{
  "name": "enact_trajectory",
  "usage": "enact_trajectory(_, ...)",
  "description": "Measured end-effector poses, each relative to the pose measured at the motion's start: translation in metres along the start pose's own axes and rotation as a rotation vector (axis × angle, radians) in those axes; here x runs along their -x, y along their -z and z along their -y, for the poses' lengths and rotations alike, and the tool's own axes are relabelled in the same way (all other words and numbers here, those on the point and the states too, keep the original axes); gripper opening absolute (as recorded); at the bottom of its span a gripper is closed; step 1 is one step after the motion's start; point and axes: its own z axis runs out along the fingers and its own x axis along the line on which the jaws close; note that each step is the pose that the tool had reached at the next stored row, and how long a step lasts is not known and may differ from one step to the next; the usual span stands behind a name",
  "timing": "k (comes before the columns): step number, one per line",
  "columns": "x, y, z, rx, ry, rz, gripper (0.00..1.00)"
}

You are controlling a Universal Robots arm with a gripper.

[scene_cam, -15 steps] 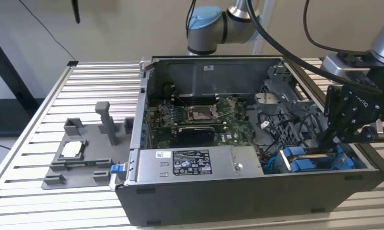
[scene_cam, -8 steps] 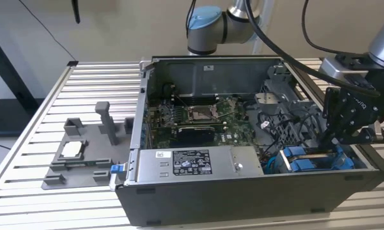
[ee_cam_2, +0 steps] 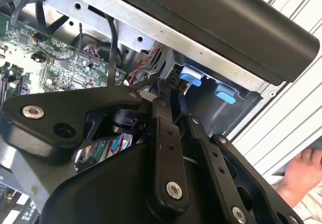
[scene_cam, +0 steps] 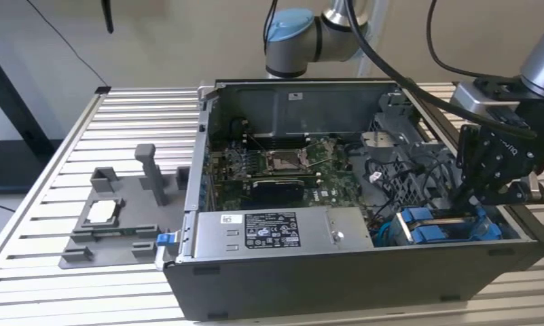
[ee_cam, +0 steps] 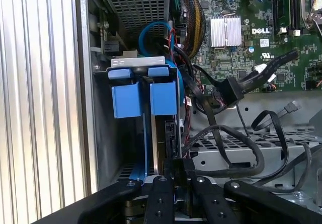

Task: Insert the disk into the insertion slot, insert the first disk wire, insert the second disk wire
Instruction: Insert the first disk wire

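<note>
The disk [scene_cam: 445, 229], framed by its blue carrier [ee_cam: 145, 143], sits edge-up inside the insertion slot [ee_cam: 103, 128], a grey metal bay at the corner of the open computer case on the exterior view's right. My gripper [scene_cam: 464, 202] reaches down into the case right over the disk. In both wrist views its fingertips stand close together, pinching a small black wire connector [ee_cam: 175, 166] at the disk's dark connector edge [ee_cam: 168, 133]. In the second wrist view my gripper [ee_cam_2: 173, 89] stands next to the slot's blue tabs [ee_cam_2: 191, 76]. Another black wire with a plug [ee_cam: 232, 89] lies loose beside the bay.
The motherboard [scene_cam: 285, 173] with its silver processor socket [scene_cam: 282, 160] fills the case floor. A grey box with a white label [scene_cam: 263, 231] lies along the front. Black cable loops [ee_cam: 254, 151] crowd the bay. A grey fixture [scene_cam: 109, 221] sits on the slatted table. A hand [ee_cam_2: 302, 171] rests outside the case.
</note>
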Motion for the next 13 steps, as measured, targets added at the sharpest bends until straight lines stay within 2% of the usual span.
enact_trajectory(2, 0.0002, -0.0008, -0.0001, 0.0002, 0.000, 0.0019, 0.20)
enact_trajectory(3, 0.0001, -0.0008, -0.0001, 0.0003, 0.000, 0.0016, 0.20)
enact_trajectory(4, 0.0000, -0.0005, -0.0001, 0.0002, 0.000, 0.0010, 0.27)
enact_trajectory(6, 0.0000, 0.0013, -0.0003, 0.0001, -0.002, 0.0009, 0.27)
enact_trajectory(13, 0.0001, 0.0171, -0.0010, 0.0001, -0.006, 0.0013, 0.27)
